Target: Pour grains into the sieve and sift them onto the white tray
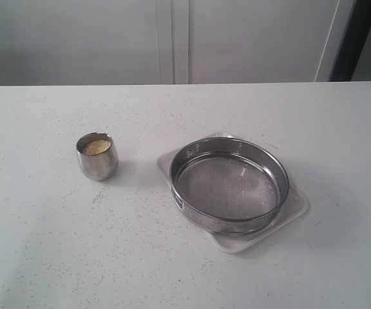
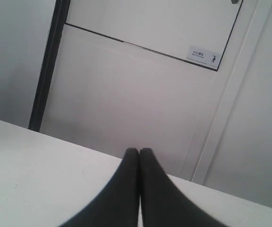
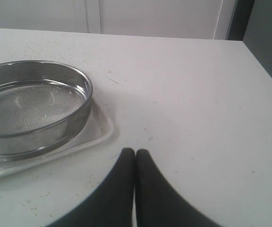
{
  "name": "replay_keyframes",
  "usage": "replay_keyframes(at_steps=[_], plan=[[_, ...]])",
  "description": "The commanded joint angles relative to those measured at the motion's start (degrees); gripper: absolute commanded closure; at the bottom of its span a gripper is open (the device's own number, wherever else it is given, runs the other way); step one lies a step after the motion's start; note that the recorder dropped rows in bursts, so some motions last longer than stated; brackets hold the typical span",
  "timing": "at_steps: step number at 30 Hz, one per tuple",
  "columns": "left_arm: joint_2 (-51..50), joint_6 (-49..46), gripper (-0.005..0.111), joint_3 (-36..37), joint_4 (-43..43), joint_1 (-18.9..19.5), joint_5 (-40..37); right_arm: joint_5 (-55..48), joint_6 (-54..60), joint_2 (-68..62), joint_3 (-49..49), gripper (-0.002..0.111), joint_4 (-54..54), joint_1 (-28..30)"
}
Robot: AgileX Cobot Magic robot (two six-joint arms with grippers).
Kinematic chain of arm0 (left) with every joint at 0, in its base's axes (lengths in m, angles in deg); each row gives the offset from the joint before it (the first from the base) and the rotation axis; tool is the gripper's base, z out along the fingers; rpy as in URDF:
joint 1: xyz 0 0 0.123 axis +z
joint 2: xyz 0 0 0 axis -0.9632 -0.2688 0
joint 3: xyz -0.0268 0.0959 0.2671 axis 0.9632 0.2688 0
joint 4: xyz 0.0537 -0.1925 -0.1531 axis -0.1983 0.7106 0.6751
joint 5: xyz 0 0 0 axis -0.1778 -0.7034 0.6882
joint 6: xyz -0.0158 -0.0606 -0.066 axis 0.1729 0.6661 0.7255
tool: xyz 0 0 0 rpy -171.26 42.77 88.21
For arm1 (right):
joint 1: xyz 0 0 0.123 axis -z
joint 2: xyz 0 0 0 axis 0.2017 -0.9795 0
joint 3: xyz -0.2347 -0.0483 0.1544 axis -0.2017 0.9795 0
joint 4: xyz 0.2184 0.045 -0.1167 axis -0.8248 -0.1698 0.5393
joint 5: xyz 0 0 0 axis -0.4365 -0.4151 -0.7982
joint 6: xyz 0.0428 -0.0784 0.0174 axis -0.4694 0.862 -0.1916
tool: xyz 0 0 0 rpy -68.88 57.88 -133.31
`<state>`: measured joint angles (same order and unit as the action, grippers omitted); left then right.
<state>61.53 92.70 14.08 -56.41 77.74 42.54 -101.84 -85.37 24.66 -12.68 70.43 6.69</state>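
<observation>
Both tools sit closest to the lenses. The left tool [image 2: 139,150] has its dark fingers pressed together on nothing. The right tool [image 3: 135,151] is equally closed and empty, poised over bare worktop [image 1: 44,244] near a corner of the white tray [image 3: 105,135].

The sieve [image 1: 229,183] rests inside that tray, its mesh bare apart from a few pale flecks. The grains [image 1: 96,147] lie in a small steel cup [image 1: 97,161] standing upright, well apart from the sieve on the left arm's side.

The cup looks rigid, polished and rounded, so probably slippery. A pinch across the rim, or around the wall just below it, seems the surest hold. The cup is filled close to the top and its contents are loose, so any tilt would likely spill them.

The sieve should be stiff and light for its width. Its straight steel wall offers a grip, and the mesh is best left untouched. The glossy tray may slide if nudged.

Stray specks [image 1: 98,195] dot the matt white surface beside the cup. Behind stands a pale panelled wall [image 1: 172,38] bearing a small label [image 2: 203,56].
</observation>
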Motion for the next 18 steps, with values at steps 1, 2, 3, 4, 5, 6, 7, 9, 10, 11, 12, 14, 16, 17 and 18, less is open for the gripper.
replay_keyframes(at_steps=[1, 2, 3, 4, 5, 6, 7, 9, 10, 11, 12, 14, 16, 17, 18], plan=[[-0.44, -0.76, 0.107, -3.06, -3.00, 0.00, -2.79, 0.15, -0.30, 0.36, 0.06, 0.108, 0.14, 0.35], [-2.39, -1.31, 0.107, -4.69, -3.86, 0.00, -3.31, 0.15, -0.30, 0.36, 0.06, 0.108, 0.14, 0.35], [-3.75, -1.31, 0.107, -5.64, -3.86, 0.00, -3.62, 0.15, -0.30, 0.36, 0.06, 0.108, 0.14, 0.35], [-6.65, -1.31, 0.107, -7.83, -3.99, 0.00, -4.72, 0.15, -0.30, 0.36, 0.06, 0.108, 0.14, 0.35], [-8.42, -1.31, 0.107, -8.99, -3.99, 0.00, -5.75, 0.15, -0.30, 0.36, 0.06, 0.108, 0.14, 0.35], [-12.12, -1.31, 0.107, -10.84, -4.10, 0.00, -6.48, 0.15, -0.30, 0.36, 0.06, 0.108, 0.14, 0.35], [-13.96, -1.31, 0.107, -11.76, -4.23, 0.00, -6.31, 0.15, -0.30, 0.36, 0.06, 0.108, 0.14, 0.35], [-18.60, -1.31, 0.107, -13.56, -9.83, 0.00, -1.58, 0.15, -0.30, 0.36, 0.06, 0.108, 0.14, 0.35], [-21.59, -0.11, 0.107, -14.53, -15.32, 0.00, 4.06, 0.15, -0.30, 0.36, 0.06, 0.108, 0.14, 0.35], [-23.72, 3.40, 0.107, -15.42, -19.27, 0.00, 6.63, 0.15, -0.30, 0.36, 0.06, 0.108, 0.14, 0.35], [-26.14, 8.66, 0.107, -16.79, -23.96, 0.00, 7.19, 0.15, -0.30, 0.36, 0.06, 0.108, 0.14, 0.35], [-31.51, 20.49, 0.107, -19.44, -34.80, 0.00, 9.14, 0.15, -0.30, 0.36, 0.06, 0.108, 0.14, 0.35], [-37.64, 26.24, 0.107, -20.80, -40.93, 0.00, 15.69, 0.15, -0.30, 0.36, 0.06, 0.108, 0.14, 0.35], [-40.35, 27.65, 0.107, -21.43, -42.07, 0.00, 18.96, 0.15, -0.30, 0.36, 0.06, 0.108, 0.14, 0.35], [-42.84, 28.47, 0.107, -22.22, -43.33, 0.00, 20.84, 0.15, -0.30, 0.36, 0.06, 0.108, 0.14, 0.35]])
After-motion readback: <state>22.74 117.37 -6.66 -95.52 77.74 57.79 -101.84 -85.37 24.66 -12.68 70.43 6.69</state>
